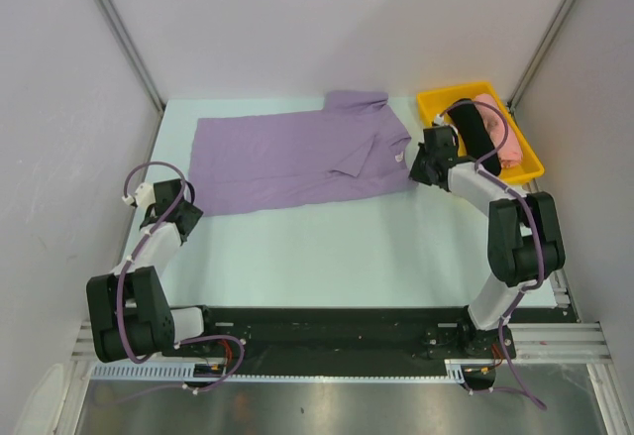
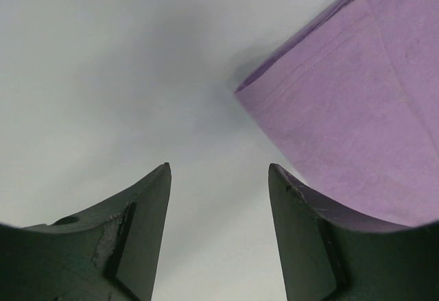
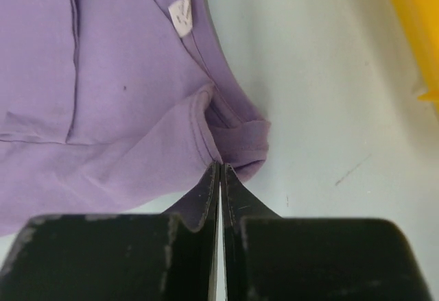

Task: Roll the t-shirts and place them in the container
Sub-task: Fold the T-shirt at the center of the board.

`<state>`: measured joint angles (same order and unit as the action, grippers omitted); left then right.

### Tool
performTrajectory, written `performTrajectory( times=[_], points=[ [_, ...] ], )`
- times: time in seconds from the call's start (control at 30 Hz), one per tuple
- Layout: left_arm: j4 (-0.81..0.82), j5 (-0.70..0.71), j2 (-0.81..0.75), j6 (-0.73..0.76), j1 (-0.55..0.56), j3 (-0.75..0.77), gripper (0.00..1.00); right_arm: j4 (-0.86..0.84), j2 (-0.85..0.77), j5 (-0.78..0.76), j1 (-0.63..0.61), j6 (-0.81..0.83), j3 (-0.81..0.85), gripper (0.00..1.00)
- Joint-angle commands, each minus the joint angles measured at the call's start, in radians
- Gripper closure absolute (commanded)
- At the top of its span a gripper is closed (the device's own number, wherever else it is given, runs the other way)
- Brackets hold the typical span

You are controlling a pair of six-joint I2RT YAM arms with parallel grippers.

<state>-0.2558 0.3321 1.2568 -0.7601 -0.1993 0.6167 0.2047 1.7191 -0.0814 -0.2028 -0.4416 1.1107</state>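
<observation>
A lavender t-shirt [image 1: 297, 158] lies spread flat at the back of the table, neck end to the right, with its white neck label [image 3: 181, 9] showing. My right gripper [image 1: 416, 169] is shut, its tips [image 3: 221, 167] pinching a bunched fold of the shirt [image 3: 103, 109] at its right edge by the collar. My left gripper [image 1: 183, 212] is open and empty [image 2: 219, 171], just off the shirt's near left corner [image 2: 357, 109]. A black t-shirt [image 1: 475, 128] and a pink t-shirt [image 1: 500, 143] lie in the yellow bin.
The yellow bin [image 1: 436, 108] stands at the back right, just right of my right gripper; its edge shows in the right wrist view [image 3: 411, 27]. White walls and slanted frame posts close in the left, right and back sides of the pale table [image 1: 327, 247].
</observation>
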Motion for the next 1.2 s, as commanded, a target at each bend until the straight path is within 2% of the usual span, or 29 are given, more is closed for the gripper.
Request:
performTrajectory(
  times=[0.0,0.2,0.33,0.43,0.57,0.67,0.77,0.83,1.03,1.17],
  points=[
    [0.027,-0.002,-0.002,-0.008,-0.009,-0.002,0.36,0.114,0.017,-0.064,0.002,0.07,0.089,0.98],
    [0.033,-0.002,0.003,-0.018,-0.009,-0.008,0.37,0.174,0.063,-0.127,0.019,0.08,0.094,0.99],
    [0.043,0.004,0.006,-0.022,-0.009,-0.009,0.37,0.174,0.109,-0.104,0.019,0.073,0.092,0.98],
    [0.056,0.01,0.009,-0.027,-0.012,-0.008,0.37,0.165,0.109,-0.086,0.013,0.061,0.09,0.92],
    [0.09,0.002,0.022,-0.028,-0.014,-0.005,0.37,0.157,0.073,-0.064,0.013,0.043,0.087,0.75],
    [0.118,-0.007,0.059,-0.03,-0.012,0.012,0.37,0.145,0.036,-0.034,0.017,0.014,0.072,0.68],
    [0.135,-0.001,0.101,-0.035,-0.014,0.034,0.37,0.105,-0.001,0.028,0.017,-0.028,0.025,0.62],
    [0.139,0.007,0.13,-0.035,-0.014,0.051,0.38,0.079,-0.041,0.051,0.017,-0.048,-0.026,0.54],
    [0.171,-0.004,0.2,-0.039,-0.015,0.097,0.4,-0.065,-0.108,0.109,0.038,-0.129,-0.153,0.44],
    [0.202,-0.024,0.207,-0.039,-0.015,0.098,0.41,-0.157,-0.142,0.126,0.046,-0.174,-0.256,0.42]
  ],
)
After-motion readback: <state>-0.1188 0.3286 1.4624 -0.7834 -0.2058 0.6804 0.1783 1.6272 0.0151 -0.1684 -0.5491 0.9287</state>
